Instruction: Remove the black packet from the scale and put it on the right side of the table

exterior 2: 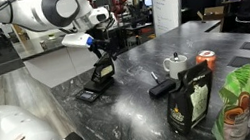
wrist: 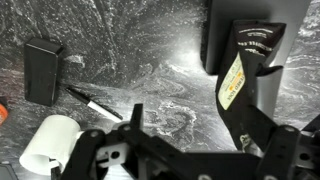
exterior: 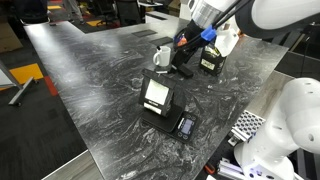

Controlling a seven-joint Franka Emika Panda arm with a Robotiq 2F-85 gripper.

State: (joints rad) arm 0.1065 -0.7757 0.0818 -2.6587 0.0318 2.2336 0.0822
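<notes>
The black packet [exterior: 157, 97] with a white label stands upright on the flat black scale [exterior: 163, 122], near the front edge of the dark marbled table [exterior: 90, 70]. Both also show in an exterior view, the packet [exterior 2: 102, 72] and the scale [exterior 2: 86, 95]. My gripper [exterior: 184, 66] hangs open and empty just above and behind the packet, apart from it. In the wrist view the packet [wrist: 247, 55] stands on the scale [wrist: 300, 35] at the upper right, beside my right finger; nothing is between the fingers [wrist: 190, 125].
A white mug [exterior: 162, 55] and a black labelled bag [exterior: 212, 62] stand behind the gripper. A small black box [wrist: 42, 70], a pen [wrist: 95, 103] and a white cup [wrist: 50, 145] lie near. A green bag [exterior 2: 237, 103] and an orange can [exterior 2: 206, 59] stand further off.
</notes>
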